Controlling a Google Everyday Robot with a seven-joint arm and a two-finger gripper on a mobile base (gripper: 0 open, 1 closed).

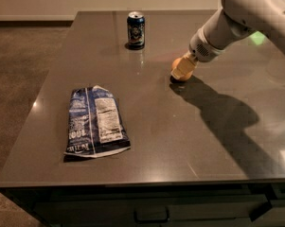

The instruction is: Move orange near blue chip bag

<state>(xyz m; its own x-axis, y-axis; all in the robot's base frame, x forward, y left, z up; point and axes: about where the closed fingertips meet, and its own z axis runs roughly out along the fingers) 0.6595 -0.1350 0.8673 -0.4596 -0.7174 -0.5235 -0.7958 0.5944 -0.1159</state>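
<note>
The orange (178,62) sits on the dark table (180,141) right of centre, mostly covered by my gripper (182,71), which is over it, a little above the table. The white arm reaches in from the upper right. The blue chip bag (96,122) lies flat near the table's front left, nutrition panel up, well apart from the orange and the gripper.
A dark blue drink can (136,30) stands upright at the back of the table, left of the gripper. The arm's shadow (227,122) falls across the right side of the table. The table's left edge drops to a brown floor (19,79).
</note>
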